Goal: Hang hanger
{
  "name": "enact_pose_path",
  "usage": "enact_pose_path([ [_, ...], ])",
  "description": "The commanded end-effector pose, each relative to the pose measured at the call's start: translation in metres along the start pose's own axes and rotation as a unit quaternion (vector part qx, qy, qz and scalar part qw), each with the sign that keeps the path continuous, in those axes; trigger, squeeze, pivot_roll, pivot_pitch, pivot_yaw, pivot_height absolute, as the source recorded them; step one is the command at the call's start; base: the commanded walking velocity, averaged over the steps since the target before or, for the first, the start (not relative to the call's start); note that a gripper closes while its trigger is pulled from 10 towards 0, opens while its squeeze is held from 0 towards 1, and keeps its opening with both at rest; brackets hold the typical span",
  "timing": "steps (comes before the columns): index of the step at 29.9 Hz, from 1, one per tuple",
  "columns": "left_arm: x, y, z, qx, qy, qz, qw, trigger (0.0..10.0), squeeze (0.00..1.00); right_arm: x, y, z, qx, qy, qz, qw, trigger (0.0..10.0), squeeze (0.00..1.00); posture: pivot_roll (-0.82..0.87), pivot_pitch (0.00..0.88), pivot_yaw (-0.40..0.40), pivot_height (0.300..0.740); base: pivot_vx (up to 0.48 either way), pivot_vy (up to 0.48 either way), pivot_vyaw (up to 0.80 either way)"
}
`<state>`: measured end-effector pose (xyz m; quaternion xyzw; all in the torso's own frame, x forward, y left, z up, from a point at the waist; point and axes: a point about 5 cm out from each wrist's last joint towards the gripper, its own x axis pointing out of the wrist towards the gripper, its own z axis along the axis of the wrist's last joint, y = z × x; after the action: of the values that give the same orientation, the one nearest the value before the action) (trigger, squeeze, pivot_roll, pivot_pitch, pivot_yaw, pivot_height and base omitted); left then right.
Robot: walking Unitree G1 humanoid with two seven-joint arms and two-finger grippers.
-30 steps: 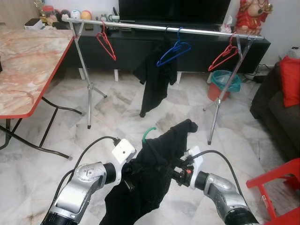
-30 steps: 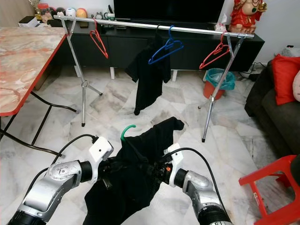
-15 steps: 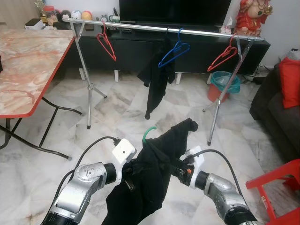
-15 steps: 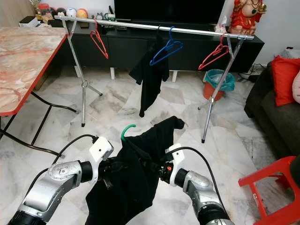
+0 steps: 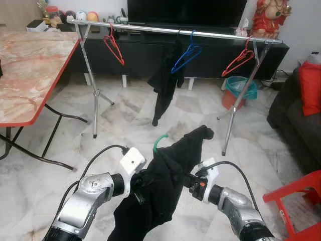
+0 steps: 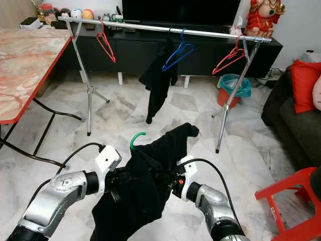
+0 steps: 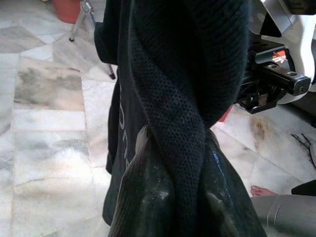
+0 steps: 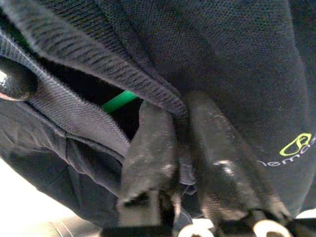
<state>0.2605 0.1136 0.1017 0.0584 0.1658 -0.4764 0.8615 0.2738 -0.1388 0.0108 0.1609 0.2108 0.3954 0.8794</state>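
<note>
A black shirt [image 5: 170,168] on a green hanger, whose hook [image 5: 159,139] sticks up, hangs low in front of me between both arms. My left gripper [image 7: 182,163] is shut on a thick fold of the shirt, with one finger [image 7: 143,197] on each side of the fabric. From the other side, my right gripper [image 8: 182,111] is shut on the shirt's edge, close to the green hanger bar [image 8: 118,101]. Farther ahead stands the silver clothes rail [image 5: 210,34]. It carries a red hanger [image 5: 114,47], a black garment [image 5: 163,85], a blue hanger [image 5: 185,52] and another red hanger [image 5: 239,57].
A marble-topped table with a red edge [image 5: 30,65] is at the left. A black TV cabinet [image 5: 145,50] runs behind the rail, and a teal bin [image 5: 241,88] sits by the rail's right leg. A dark sofa [image 5: 296,115] and a red stool [image 5: 296,198] are at the right. Marble floor lies between me and the rail.
The black garment on the rail has swung and turned edge-on, looking narrower. The held shirt and my two grippers have barely moved.
</note>
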Motion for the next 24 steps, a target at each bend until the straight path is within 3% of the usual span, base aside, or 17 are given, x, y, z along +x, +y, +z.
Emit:
enact_pose_path([
  [1, -0.001, -0.003, 0.013, 0.007, -0.027, -0.014, 1.000, 10.0, 0.00, -0.002, -0.004, 0.003, -0.001, -0.007, -0.009, 1.000, 0.0, 0.00, -0.03, 0.000, -0.097, 0.740, 0.000, 0.000, 0.00],
  [15, -0.003, -0.004, 0.013, 0.009, -0.023, -0.023, 0.999, 10.0, 0.00, -0.002, -0.005, 0.004, -0.009, -0.009, -0.017, 1.000, 0.0, 0.00, -0.02, 0.000, -0.093, 0.740, 0.000, 0.000, 0.00],
  [21, -0.007, -0.001, 0.004, 0.028, 0.008, -0.021, 0.999, 10.0, 0.00, -0.005, -0.010, 0.007, -0.025, -0.007, -0.036, 0.999, 0.0, 0.00, -0.03, 0.000, -0.091, 0.740, 0.000, 0.000, 0.00],
  [24, -0.020, 0.003, -0.012, 0.049, 0.059, -0.028, 0.997, 10.0, 0.00, -0.010, -0.015, 0.009, -0.042, 0.003, -0.050, 0.998, 0.0, 0.00, -0.03, 0.000, -0.089, 0.740, 0.000, 0.000, 0.00],
])
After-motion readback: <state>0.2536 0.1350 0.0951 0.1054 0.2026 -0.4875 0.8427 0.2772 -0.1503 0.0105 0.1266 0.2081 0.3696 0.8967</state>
